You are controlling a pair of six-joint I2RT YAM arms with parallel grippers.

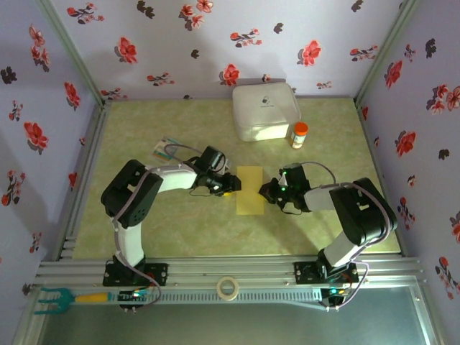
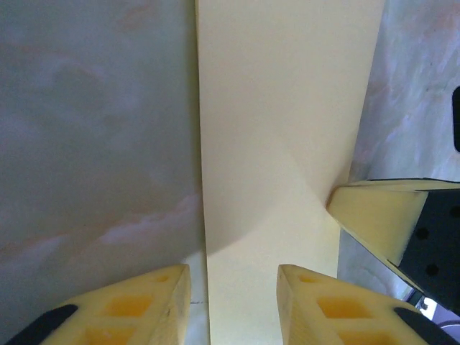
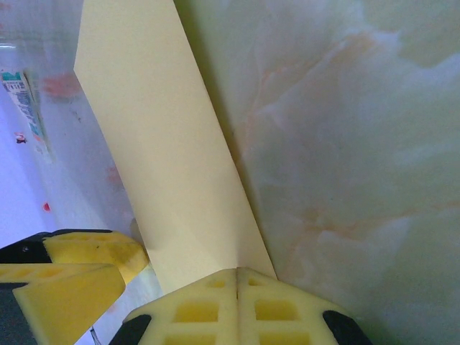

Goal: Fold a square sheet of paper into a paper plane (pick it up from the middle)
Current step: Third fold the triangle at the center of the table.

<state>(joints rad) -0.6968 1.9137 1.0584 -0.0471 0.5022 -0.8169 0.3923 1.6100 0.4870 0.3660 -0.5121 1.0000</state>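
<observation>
Green marbled bench (image 1: pixel 144 223): I count one card (image 1: pixel 164 149), one left pincer (image 1: pixel 228 185) narrowly parted at the edge of one yellow square sheet of paper (image 1: pixel 249 190), folded flat mid-bench, one right pincer (image 1: pixel 267 191) pressed closed at its right edge, and one bottle (image 1: pixel 299 134).

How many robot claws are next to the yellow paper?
2. The left claw is at the left edge of the yellow paper, and the right claw is at its right edge.
</observation>
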